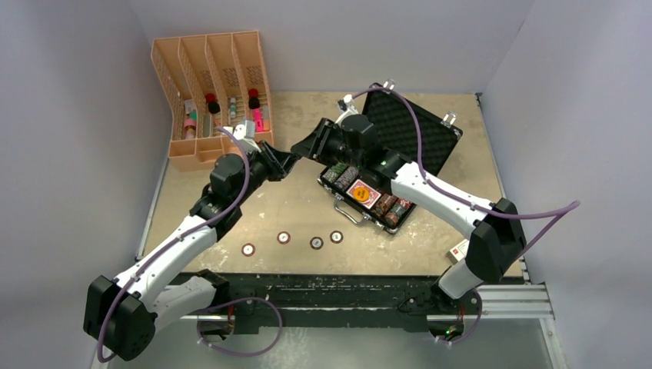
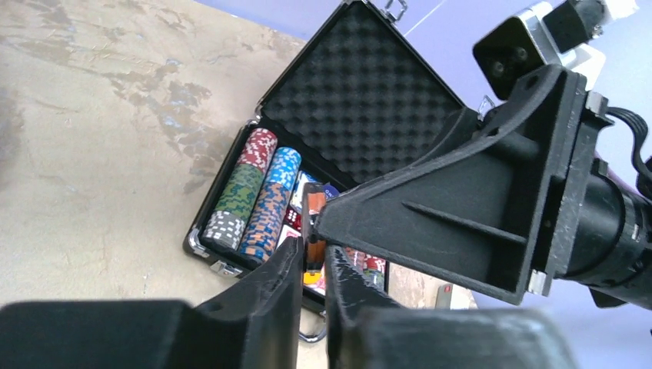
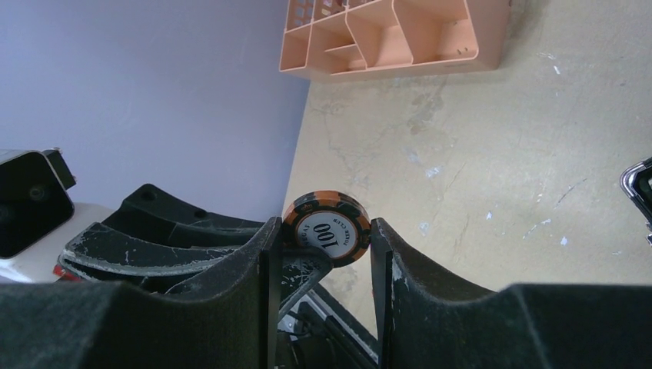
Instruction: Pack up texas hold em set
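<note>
So the right pincer (image 3: 324,227) is clamped on an orange 100 chip (image 3: 327,232), up off the table. Facing it, the left pincer (image 2: 314,252) has its jaws narrow around that same chip's edge, but I can't tell if it's actually gripping. The open briefcase (image 2: 361,92) lies just beyond and below both.

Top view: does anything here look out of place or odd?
Yes. Four chips lie loose in a ragged row on the table, in front of the open case instead of in its rows. An orange chip is held in mid-air by the right gripper, with the left gripper clamped on it too.
</note>
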`<state>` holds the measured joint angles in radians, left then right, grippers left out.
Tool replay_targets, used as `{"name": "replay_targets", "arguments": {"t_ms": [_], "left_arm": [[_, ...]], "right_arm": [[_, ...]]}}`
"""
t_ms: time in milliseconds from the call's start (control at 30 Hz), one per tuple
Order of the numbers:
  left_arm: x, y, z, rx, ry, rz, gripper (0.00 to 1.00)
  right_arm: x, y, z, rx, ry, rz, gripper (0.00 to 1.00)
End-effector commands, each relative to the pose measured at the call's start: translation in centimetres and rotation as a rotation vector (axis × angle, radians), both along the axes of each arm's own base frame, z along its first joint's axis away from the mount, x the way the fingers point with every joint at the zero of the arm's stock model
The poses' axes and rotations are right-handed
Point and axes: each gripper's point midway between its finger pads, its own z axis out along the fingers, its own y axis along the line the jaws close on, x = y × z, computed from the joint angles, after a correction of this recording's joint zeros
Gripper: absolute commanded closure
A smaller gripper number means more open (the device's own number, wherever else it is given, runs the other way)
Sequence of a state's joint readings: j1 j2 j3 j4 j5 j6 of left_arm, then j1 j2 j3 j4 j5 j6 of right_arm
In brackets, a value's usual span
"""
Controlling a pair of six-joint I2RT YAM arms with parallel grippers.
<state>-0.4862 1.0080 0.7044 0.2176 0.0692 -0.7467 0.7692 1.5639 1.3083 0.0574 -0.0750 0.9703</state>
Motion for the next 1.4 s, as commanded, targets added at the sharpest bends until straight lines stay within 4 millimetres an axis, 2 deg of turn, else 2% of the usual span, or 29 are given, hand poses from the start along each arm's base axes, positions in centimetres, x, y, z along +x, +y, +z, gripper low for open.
{"name": "replay_targets", "arguments": {"t_ms": [0,33,100,167,200,267,367,533,633,833,900,1167,1300,1367], "left_arm": [[0.5,0.0,3.1,-0.048,-0.100,0.009,0.95],[0.5,-0.1,3.1,-0.044,-0.104,0.006,1.00],[0.3,-0.1,3.2,-0.020,-0.108,-0.005,1.00],[0.0,-0.1,3.5,0.015,-0.120,-0.023,1.00],[-0.2,-0.2,3.3,0.035,-0.113,-0.036,1.00],[-0.5,-0.3,3.2,0.091,-0.105,-0.063,1.00],[-1.4,-0.9,3.8,0.145,-0.112,-0.141,1.00],[-4.4,-2.7,5.9,0.174,-0.205,-0.350,1.00],[-6.3,-3.5,7.2,0.172,-0.263,-0.453,1.00],[-8.9,-4.4,8.5,0.156,-0.326,-0.597,1.00],[-9.3,-4.5,8.6,0.152,-0.335,-0.626,1.00],[-10.3,-4.7,8.5,0.153,-0.354,-0.680,1.00],[-10.6,-4.8,8.9,0.148,-0.365,-0.692,1.00],[-10.7,-4.8,8.9,0.146,-0.366,-0.698,1.00]], "right_arm": [[-0.8,0.0,2.8,0.057,-0.060,0.055,0.63],[-0.8,0.0,2.7,0.047,-0.077,0.069,0.62],[-0.3,-0.6,2.4,0.012,-0.103,0.089,0.54],[0.3,-1.6,2.6,-0.024,-0.179,0.134,0.31],[0.5,-2.4,2.6,-0.037,-0.206,0.154,0.23],[0.8,-4.0,3.3,-0.036,-0.285,0.197,0.15],[-0.2,-5.2,5.2,-0.025,-0.452,0.318,0.13],[-3.7,-5.7,7.2,-0.066,-0.690,0.512,0.20],[-5.3,-5.9,7.4,-0.078,-0.781,0.593,0.26],[-6.2,-5.7,6.9,-0.081,-0.854,0.668,0.42],[-6.6,-5.6,6.8,-0.072,-0.865,0.693,0.47],[-9.1,-5.4,7.0,-0.038,-0.917,0.839,0.54],[-9.2,-5.3,6.3,-0.039,-0.901,0.870,0.67],[-9.3,-5.2,6.1,-0.036,-0.894,0.889,0.79]]}}
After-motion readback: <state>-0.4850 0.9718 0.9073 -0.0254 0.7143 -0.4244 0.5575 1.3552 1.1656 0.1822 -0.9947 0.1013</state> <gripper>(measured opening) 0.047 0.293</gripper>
